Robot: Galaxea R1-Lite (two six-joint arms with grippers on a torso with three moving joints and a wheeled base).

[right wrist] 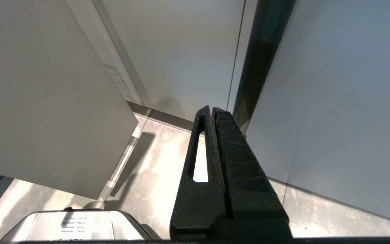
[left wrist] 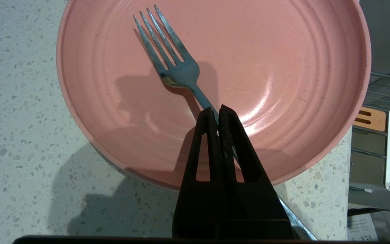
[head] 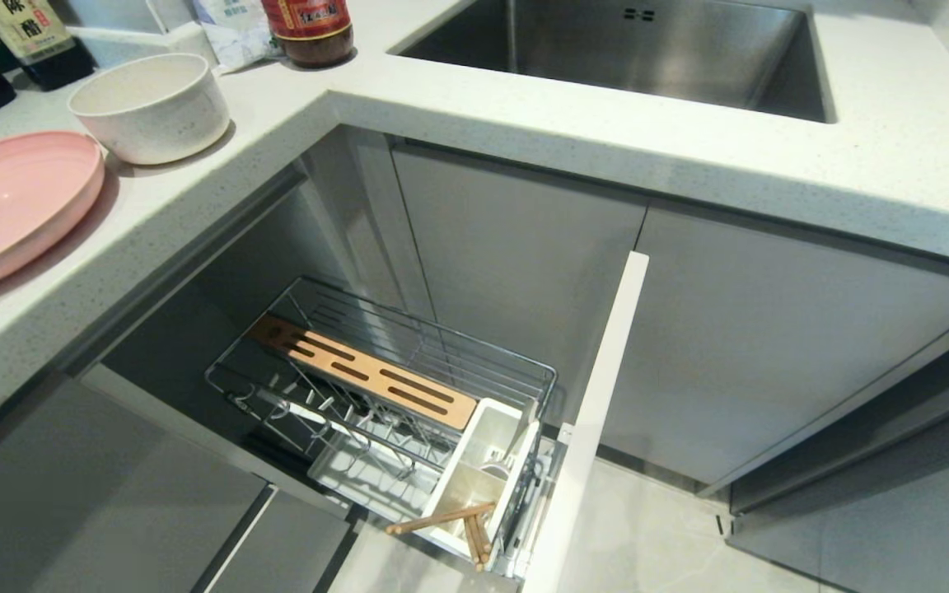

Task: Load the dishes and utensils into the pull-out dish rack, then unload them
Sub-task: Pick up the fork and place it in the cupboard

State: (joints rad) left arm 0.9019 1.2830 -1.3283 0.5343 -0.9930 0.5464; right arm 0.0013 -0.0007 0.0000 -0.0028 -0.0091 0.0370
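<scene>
One utensil is in hand at this moment: the fork (left wrist: 178, 67) lies across the pink plate (left wrist: 283, 51), tines flat on the plate floor, and the left gripper (left wrist: 218, 113) has its two jaws pressed together on the fork's handle, near the neck, with no gap visible beyond the metal itself. The handle runs back under the fingers and out past the plate's near rim. The plate sits on the speckled countertop (head: 524, 123) close to its edge, with the cream bowl (head: 151, 105) just beside it; in the head view only the fork's tines show at the frame's left margin. Below the counter the pull-out dish rack (head: 384, 387) stands extended, its plate prongs unoccupied. The chopsticks (head: 450, 520) already lie in the white utensil cup (head: 483, 469) at the front of the rack, leaning out over its rim. Judged from this layout, loading is part done: chopsticks placed, fork grasped but not yet lifted, plate and bowl not yet loaded. The next move calls for a straight lift clear of the plate rim, then a carry down and across to the cup, with the fork tipped toward vertical before release; a thin handle may pivot in the grip. The right gripper (right wrist: 212, 110) hangs parked near the floor beside the cabinet fronts, jaws together and holding nothing.
</scene>
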